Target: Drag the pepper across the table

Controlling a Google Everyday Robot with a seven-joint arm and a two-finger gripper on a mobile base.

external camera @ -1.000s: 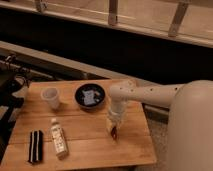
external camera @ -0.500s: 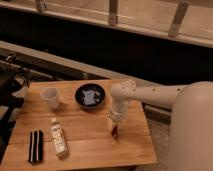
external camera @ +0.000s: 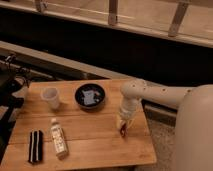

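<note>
The tool [external camera: 123,125] sits on the pepper [external camera: 123,132] near the counter's [external camera: 95,140] right edge, gripper shut; a loose hold could leave it behind.

White rounded arm [external camera: 150,94], dark rivets; pale gripper [external camera: 123,126] above table.

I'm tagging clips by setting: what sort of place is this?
Probably a lab or test area indoors. A small wooden table stands beside a dark wall with metal railing above, the gripper is down at the pepper, and cables lie at the left.
</note>
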